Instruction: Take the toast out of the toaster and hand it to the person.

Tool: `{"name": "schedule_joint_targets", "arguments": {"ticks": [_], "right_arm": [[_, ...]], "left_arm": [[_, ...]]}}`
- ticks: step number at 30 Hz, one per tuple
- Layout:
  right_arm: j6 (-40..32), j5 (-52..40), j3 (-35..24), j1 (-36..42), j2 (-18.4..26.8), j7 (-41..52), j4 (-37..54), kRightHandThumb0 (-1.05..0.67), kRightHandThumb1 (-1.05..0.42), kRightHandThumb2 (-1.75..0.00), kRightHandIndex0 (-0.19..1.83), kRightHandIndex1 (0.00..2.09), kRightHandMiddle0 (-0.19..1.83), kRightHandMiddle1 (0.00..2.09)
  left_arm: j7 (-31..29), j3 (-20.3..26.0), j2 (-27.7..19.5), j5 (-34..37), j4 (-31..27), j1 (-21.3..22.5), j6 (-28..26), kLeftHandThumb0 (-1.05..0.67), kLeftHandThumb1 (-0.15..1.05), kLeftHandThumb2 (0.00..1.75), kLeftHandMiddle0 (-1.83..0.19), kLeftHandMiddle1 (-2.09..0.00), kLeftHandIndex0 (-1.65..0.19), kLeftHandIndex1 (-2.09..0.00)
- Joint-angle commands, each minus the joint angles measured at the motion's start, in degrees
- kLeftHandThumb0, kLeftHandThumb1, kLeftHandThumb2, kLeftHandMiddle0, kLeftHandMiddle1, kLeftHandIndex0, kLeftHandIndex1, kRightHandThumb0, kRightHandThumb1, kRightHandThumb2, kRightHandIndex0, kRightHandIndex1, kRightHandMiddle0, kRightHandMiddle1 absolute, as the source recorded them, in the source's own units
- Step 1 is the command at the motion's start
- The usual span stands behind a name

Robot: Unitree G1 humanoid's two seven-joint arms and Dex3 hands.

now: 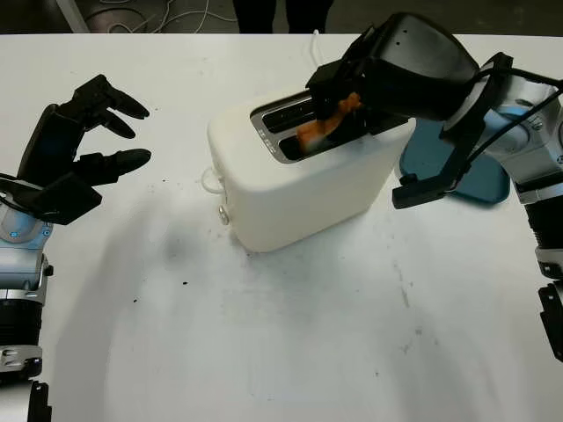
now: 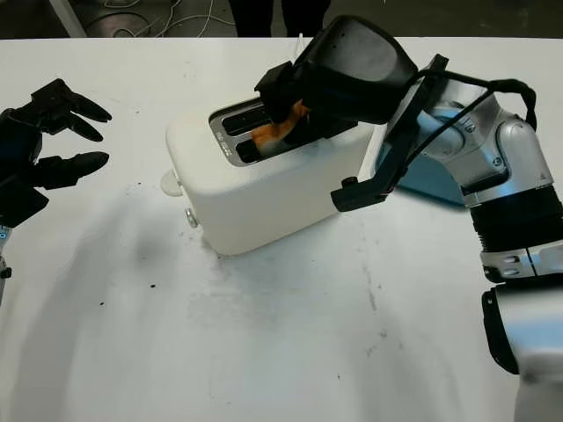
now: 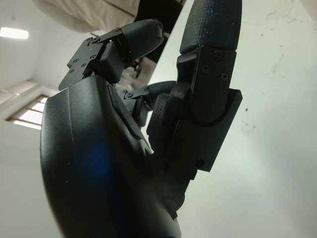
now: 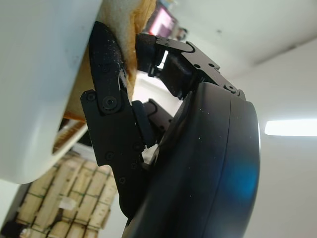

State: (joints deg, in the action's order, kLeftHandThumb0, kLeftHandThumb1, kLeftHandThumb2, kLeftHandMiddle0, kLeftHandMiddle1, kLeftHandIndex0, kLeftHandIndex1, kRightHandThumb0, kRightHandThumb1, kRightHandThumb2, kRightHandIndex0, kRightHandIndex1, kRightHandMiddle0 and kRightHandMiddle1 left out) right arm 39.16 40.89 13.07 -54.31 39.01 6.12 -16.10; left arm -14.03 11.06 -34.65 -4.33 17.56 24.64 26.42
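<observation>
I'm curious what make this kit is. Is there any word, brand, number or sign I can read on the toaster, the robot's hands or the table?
No readable text anywhere.
Toaster: plain white, no brand or label; a few small marks beside the slots are too small to read.
Right hand, closed on the toast in the slot: plain black, no lettering.
Left hand, open over the table: no lettering.
Blue tray: no marking.
</observation>
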Motion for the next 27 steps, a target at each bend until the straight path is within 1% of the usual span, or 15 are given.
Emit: {"name": "schedule_joint_targets", "arguments": {"ticks": [1,3,6,8,10,14,15,16,17,19,23,25,27], "right_arm": [[0.05,-0.07,-1.35,-0.92,0.1,-2.34,-0.35,-0.53,-0.92,-0.34,1.12,1.75,0.85,1.75],[0.22,-0.6,-2.1,-1.76,-0.01,-3.85,-1.65,-0.51,-0.92,-0.34,1.11,1.75,0.84,1.75],[1.85,-1.15,-3.08,-3.89,0.27,-7.03,-5.23,-0.49,-0.92,-0.27,1.08,1.75,0.81,1.75],[1.41,-3.14,-4.09,-5.21,0.25,-6.88,-7.26,-0.48,-0.92,-0.24,1.06,1.75,0.81,1.75],[-0.38,-5.91,-5.16,-6.41,0.08,-4.87,-8.42,-0.49,-0.92,-0.23,1.07,1.75,0.81,1.75],[-3.22,-13.66,-7.19,-8.68,-0.36,0.51,-11.69,-0.48,-0.92,-0.2,1.08,1.75,0.93,1.36],[-3.79,-15.29,-7.63,-9.4,-0.33,1.74,-12.83,-0.47,-0.92,-0.19,1.07,1.75,0.94,1.36],[-3.75,-17.31,-8.17,-10.38,-0.35,3.01,-14.95,-0.47,-0.92,-0.19,1.07,1.75,0.92,1.43],[-3.33,-18.76,-8.54,-11.23,-0.31,3.82,-16.94,-0.47,-0.92,-0.2,1.05,1.75,0.84,1.61],[-3.67,-21.58,-9.58,-13.21,-0.49,5.3,-21.35,-0.48,-0.92,-0.23,1.05,1.75,0.81,1.71],[-6.63,-25.16,-11.82,-16.9,-1.09,5.98,-29.78,-0.57,-0.92,-0.23,1.09,1.75,0.89,1.74],[-8.63,-27.8,-13.67,-18.54,-2.14,6.07,-34.07,-0.57,-0.92,-0.17,1.11,1.75,0.94,1.74],[-12.71,-31.14,-15.97,-19.78,-3.45,6.5,-36.83,-0.56,-0.92,-0.13,1.13,1.75,0.98,1.75]], "left_arm": [[0.33,0.37,0.09,0.47,0.15,-1.13,0.57,-1.05,0.92,0.26,-0.42,-1.38,-0.3,-1.29],[0.33,0.33,0.04,0.34,-0.08,-1.17,0.27,-1.05,0.92,0.25,-0.43,-1.38,-0.3,-1.29],[0.42,0.32,0.04,0.22,-0.33,-1.23,0.09,-1.05,0.92,0.26,-0.43,-1.38,-0.31,-1.29],[0.37,0.3,-0.09,0.09,-0.52,-1.31,-0.37,-1.05,0.92,0.26,-0.43,-1.38,-0.3,-1.29],[0.27,0.3,-0.23,0.06,-0.48,-1.34,-0.46,-1.05,0.92,0.26,-0.43,-1.39,-0.3,-1.3],[0.4,0.33,-0.07,0.17,-0.17,-1.18,-0.05,-1.05,0.92,0.26,-0.43,-1.39,-0.3,-1.3],[0.43,0.32,-0.03,0.16,-0.23,-1.15,-0.08,-1.05,0.92,0.26,-0.43,-1.38,-0.3,-1.3],[0.6,0.28,-0.02,-0.02,-0.18,-1.09,0.15,-1.05,0.92,0.26,-0.43,-1.38,-0.3,-1.3],[0.7,0.25,-0.04,-0.16,-0.15,-1.05,0.32,-1.05,0.92,0.26,-0.43,-1.38,-0.3,-1.3],[0.59,0.16,-0.17,-0.18,-0.34,-1.08,-0.06,-1.05,0.92,0.26,-0.43,-1.39,-0.3,-1.3],[0.29,0.16,-0.25,0.16,-0.18,-1.02,-0.08,-1.05,0.92,0.26,-0.42,-1.38,-0.3,-1.3],[0.38,0.18,-0.16,0.2,0.11,-0.9,0.11,-1.05,0.92,0.25,-0.42,-1.38,-0.3,-1.29],[0.35,0.15,-0.19,0.2,0.36,-0.8,0.29,-1.05,0.92,0.26,-0.42,-1.38,-0.3,-1.29]]}}
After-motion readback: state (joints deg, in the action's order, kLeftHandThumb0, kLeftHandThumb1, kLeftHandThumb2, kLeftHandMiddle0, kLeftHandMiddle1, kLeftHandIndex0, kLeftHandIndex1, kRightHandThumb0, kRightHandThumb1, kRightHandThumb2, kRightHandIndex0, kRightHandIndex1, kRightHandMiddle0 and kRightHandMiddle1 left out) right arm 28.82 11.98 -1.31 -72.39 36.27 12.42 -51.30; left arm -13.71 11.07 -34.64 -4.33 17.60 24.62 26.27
